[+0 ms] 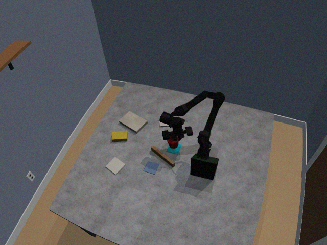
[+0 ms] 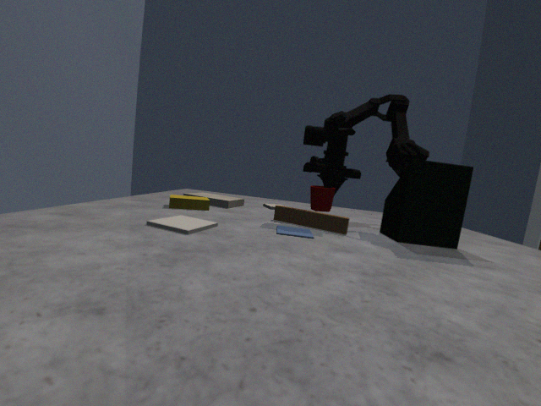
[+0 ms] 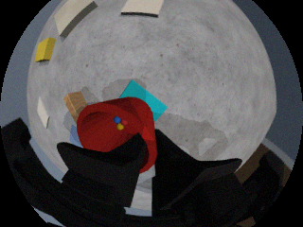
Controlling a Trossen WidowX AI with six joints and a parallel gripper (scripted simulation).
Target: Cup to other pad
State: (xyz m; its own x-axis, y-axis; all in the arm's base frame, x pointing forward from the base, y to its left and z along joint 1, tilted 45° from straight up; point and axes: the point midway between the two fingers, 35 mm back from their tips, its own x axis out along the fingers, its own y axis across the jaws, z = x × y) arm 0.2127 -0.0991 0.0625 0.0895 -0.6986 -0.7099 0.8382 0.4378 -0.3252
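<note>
The pincer [image 1: 174, 137] [image 2: 330, 189] [image 3: 151, 131] is clamping the wall of the red cup [image 1: 173, 142] [image 2: 321, 199] [image 3: 115, 128], which is hanging upright above the cyan pad [image 1: 174, 149] [image 3: 147, 99], with marbles [image 3: 120, 123] lying inside. The mottled gray bench [image 1: 126, 211] [image 2: 262, 305] [image 3: 189, 71] is carrying a wooden bar [image 1: 162, 156] [image 2: 310, 218] [image 3: 76, 105] between the cyan and blue [image 1: 151, 167] [image 2: 294, 231] [image 3: 75, 136] pads. Blue-gray walls [image 1: 197, 47] [image 2: 262, 87] are meeting white baseboards [image 1: 66, 150] above a tan floor [image 1: 279, 184].

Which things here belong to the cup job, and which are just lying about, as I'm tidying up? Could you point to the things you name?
Part of the job:
- red cup [image 1: 173, 143] [image 2: 322, 199] [image 3: 106, 130]
- marbles [image 3: 120, 127]
- cyan pad [image 1: 174, 149] [image 3: 137, 94]
- blue pad [image 1: 151, 168] [image 2: 294, 232] [image 3: 75, 136]

Apparently just lying about:
- yellow block [image 1: 119, 136] [image 2: 188, 202] [image 3: 44, 49]
- three pale slabs [image 1: 133, 121] [image 2: 182, 223] [image 3: 142, 6]

Unsure: wooden bar [image 1: 162, 156] [image 2: 310, 218] [image 3: 76, 104], between the pads.
</note>
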